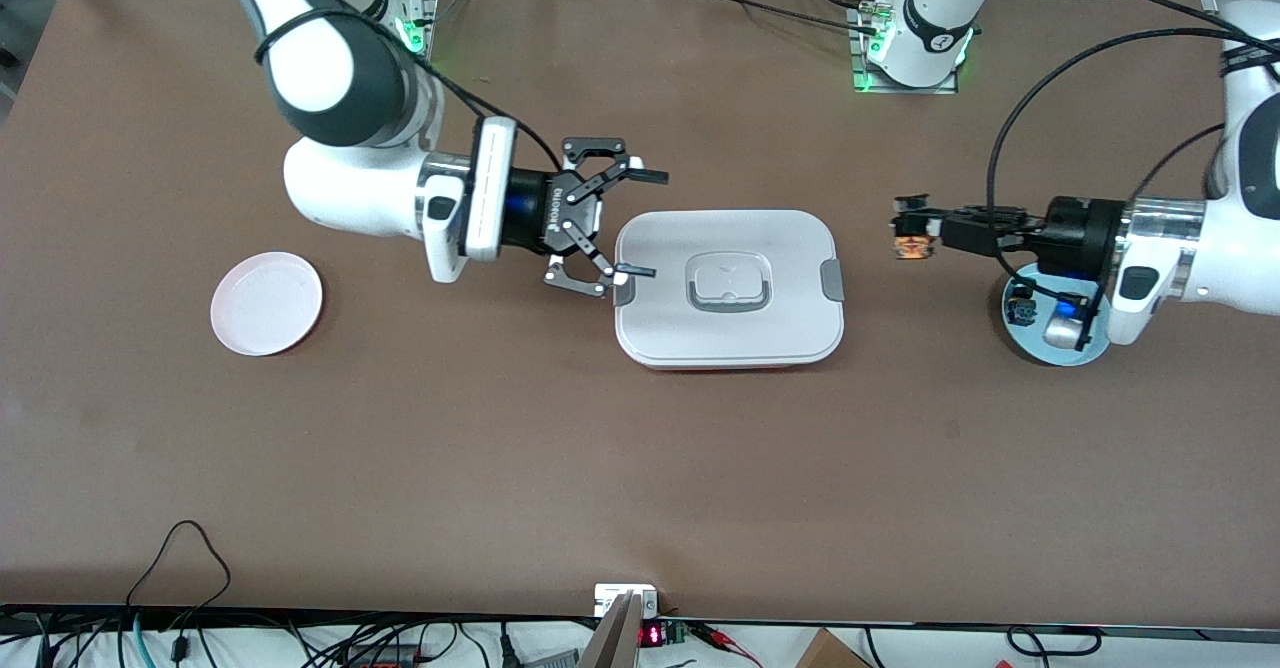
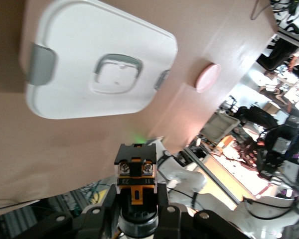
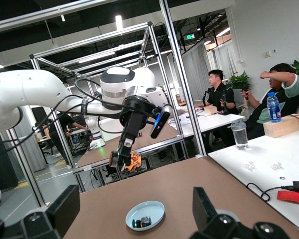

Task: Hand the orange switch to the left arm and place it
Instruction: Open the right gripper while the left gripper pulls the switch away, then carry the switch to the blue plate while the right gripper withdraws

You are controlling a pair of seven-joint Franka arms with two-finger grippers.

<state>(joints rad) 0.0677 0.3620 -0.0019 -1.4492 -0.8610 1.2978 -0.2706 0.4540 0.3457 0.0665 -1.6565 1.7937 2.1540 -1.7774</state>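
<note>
A robotics laboratory in an open, office-like hall is shown. Two robot arms are bolted to a brown surface (image 1: 640, 448), with cables and small electronic boards strung along its edge. In the right wrist view an aluminium-profile frame (image 3: 177, 74) is seen standing around the rig under a dark ceiling with strip lights. Two seated people (image 3: 219, 89) are seen at white desks (image 3: 269, 159), where a water bottle (image 3: 273, 107) has been set.

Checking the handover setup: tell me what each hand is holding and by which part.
The left hand holds the orange switch up in the air, clamped by its lower body; its terminal end sticks out past the fingertips. The right hand, open over the box's end, holds nothing.
</note>
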